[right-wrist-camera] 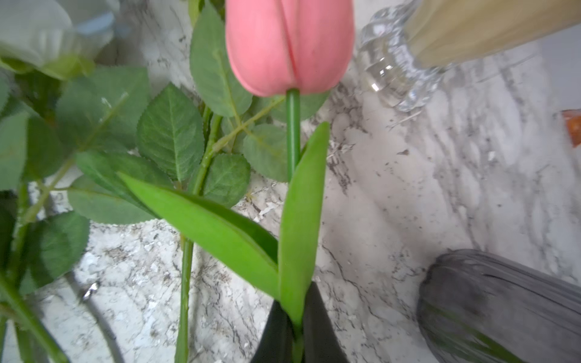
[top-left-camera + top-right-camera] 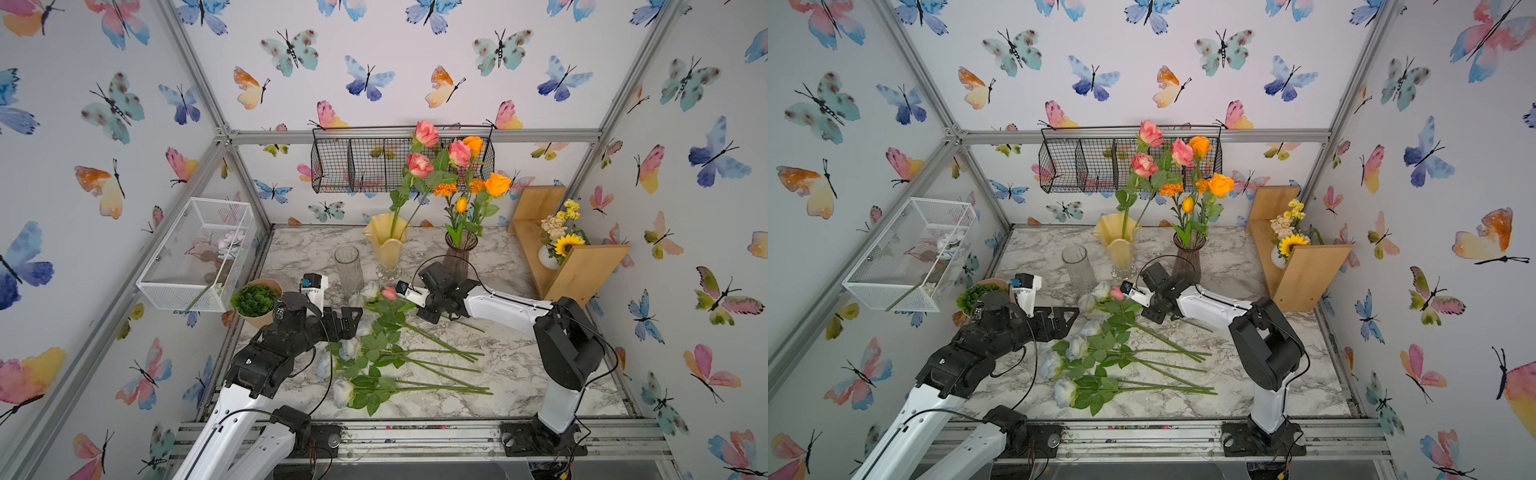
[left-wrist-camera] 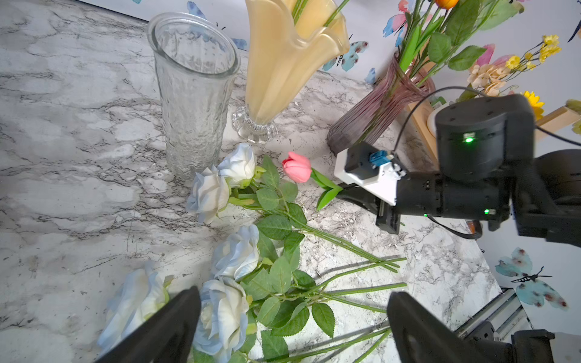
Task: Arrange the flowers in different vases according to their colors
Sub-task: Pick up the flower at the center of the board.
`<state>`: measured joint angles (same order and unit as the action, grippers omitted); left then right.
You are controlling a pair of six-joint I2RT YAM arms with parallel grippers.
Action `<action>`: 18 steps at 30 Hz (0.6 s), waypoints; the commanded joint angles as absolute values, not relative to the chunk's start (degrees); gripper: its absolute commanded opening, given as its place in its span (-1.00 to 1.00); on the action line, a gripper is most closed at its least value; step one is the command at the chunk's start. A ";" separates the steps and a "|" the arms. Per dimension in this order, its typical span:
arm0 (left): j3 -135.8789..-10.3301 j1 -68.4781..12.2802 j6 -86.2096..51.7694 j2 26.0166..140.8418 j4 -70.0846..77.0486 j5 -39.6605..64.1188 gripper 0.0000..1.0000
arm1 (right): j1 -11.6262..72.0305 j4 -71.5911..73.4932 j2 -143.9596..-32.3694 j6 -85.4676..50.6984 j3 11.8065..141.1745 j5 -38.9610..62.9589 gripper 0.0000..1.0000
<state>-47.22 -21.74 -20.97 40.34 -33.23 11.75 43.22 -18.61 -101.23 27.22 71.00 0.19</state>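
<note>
1. Tulip bud (image 1: 289, 47): smooth pink-coral, on a green two-leaved stem, in front of the yellow vase (image 2: 384, 249).
2. Six white-blue roses (image 2: 351, 347) lie on the table (image 2: 519, 365); three vases (image 2: 348, 266) stand behind.
3. Right gripper (image 1: 294, 314) reaches low, pinched tight on the tulip's stem; left gripper (image 3: 292, 297) hovers over the roses, jaws spread wide.

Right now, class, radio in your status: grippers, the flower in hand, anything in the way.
Left gripper open, hovering over white roses. Right gripper shut on pink tulip stem. Rose leaves crowd close beside it.
</note>
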 commanded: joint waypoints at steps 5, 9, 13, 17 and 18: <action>-46.76 -21.45 -20.36 39.55 -32.34 12.57 0.97 | 43.33 -17.40 -93.16 22.82 71.98 0.26 -0.95; -46.75 -21.45 -20.36 39.38 -32.42 12.23 0.97 | 43.33 -12.11 -88.38 18.60 71.89 0.66 -0.95; -46.76 -21.45 -20.48 39.30 -32.43 12.16 0.97 | 43.07 -4.79 -85.27 12.65 74.09 -0.26 -0.95; -46.76 -21.45 -20.48 39.22 -32.43 12.06 0.97 | 42.73 0.19 -86.08 7.12 79.95 -1.00 -0.95; -46.76 -21.47 -20.48 39.20 -32.43 12.04 0.97 | 42.67 1.78 -86.58 5.93 81.48 -1.28 -0.95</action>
<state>-47.22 -21.74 -20.97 39.90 -33.23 11.73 43.05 -5.74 -86.37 12.01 77.78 0.16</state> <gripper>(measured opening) 0.987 0.078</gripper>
